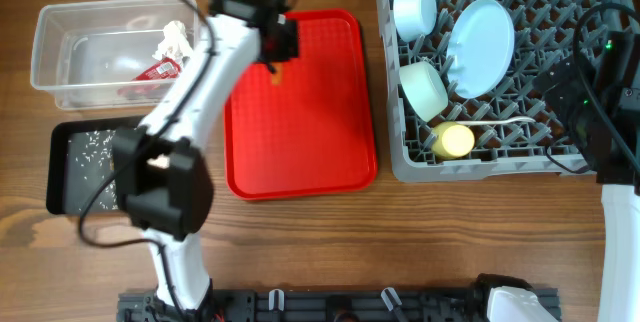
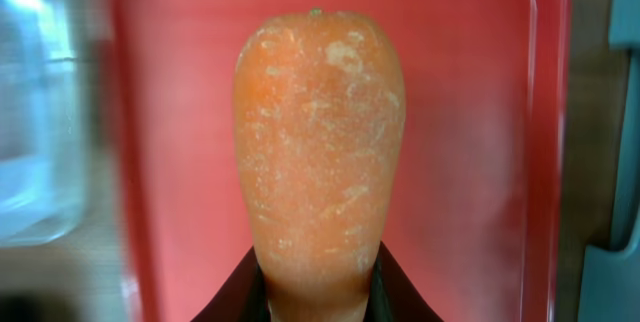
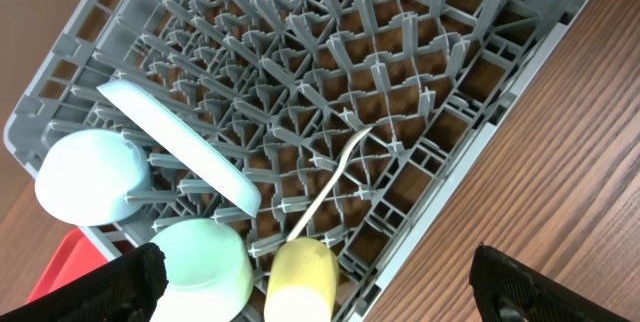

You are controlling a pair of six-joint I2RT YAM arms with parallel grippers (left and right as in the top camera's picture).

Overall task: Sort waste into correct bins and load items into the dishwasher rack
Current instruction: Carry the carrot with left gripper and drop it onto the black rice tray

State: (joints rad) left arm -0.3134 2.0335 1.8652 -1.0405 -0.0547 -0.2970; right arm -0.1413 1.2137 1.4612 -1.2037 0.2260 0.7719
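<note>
left tool (image 2: 318,297) pinches the carrot (image 2: 320,132); hold firm and swing it to the black tray (image 1: 62,200), well apart from the tool.

carrot (image 2: 320,152): orange, with pale whitish flecks
serving tray (image 1: 300,152): plain red
rack (image 1: 500,167): grey peg grid
plate (image 1: 482,44), far bowl (image 1: 414,9): pale blue
near bowl (image 1: 424,90): pale green
cup (image 1: 453,141): yellow
black tray (image 1: 70,187): I see white rice (image 1: 95,147) speckling it
table (image 1: 300,252): brown wood grain
</note>
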